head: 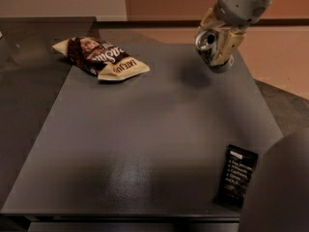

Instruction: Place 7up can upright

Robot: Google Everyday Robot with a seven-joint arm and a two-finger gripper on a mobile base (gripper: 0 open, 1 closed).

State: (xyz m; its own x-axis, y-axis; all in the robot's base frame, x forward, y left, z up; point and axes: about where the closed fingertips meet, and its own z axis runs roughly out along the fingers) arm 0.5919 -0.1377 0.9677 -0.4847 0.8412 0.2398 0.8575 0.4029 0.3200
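My gripper (218, 45) hangs at the upper right, above the far right part of the dark table (145, 144). It is shut on the 7up can (208, 43), held clear of the surface. The can is tilted, with its shiny silver top and pull-tab facing left and toward the camera. The cream fingers (231, 45) cover most of the can's body. The can's shadow lies on the table just below and left of it.
A brown-and-cream snack bag (99, 58) lies at the far left of the table. A flat black bar wrapper (236, 175) lies near the front right edge. A dark rounded shape (282, 187) fills the lower right corner.
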